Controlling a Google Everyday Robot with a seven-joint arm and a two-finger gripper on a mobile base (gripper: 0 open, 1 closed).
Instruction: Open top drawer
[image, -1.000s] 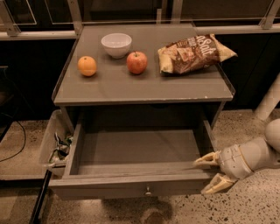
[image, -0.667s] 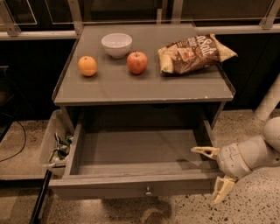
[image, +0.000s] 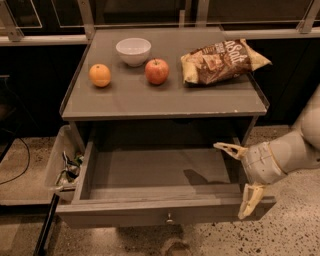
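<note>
The top drawer (image: 150, 212) of the grey cabinet is pulled far out. Its plain grey inside holds nothing. A small brass knob (image: 170, 218) sits at the centre of its front. My gripper (image: 239, 182) is at the drawer's right front corner, its two pale fingers spread wide. One fingertip (image: 224, 146) points over the drawer's right wall. The other finger (image: 248, 202) hangs down in front of the right end of the drawer front. It holds nothing.
On the cabinet top (image: 200, 100) lie an orange (image: 100, 75), a white bowl (image: 133, 50), a red apple (image: 157, 71) and a brown chip bag (image: 222, 61). A pale bin (image: 54, 162) with cables stands at the left. The floor is speckled.
My gripper has let go of the drawer's right front corner and its fingers have spread wider apart, the upper one rising. The drawer has not moved.
</note>
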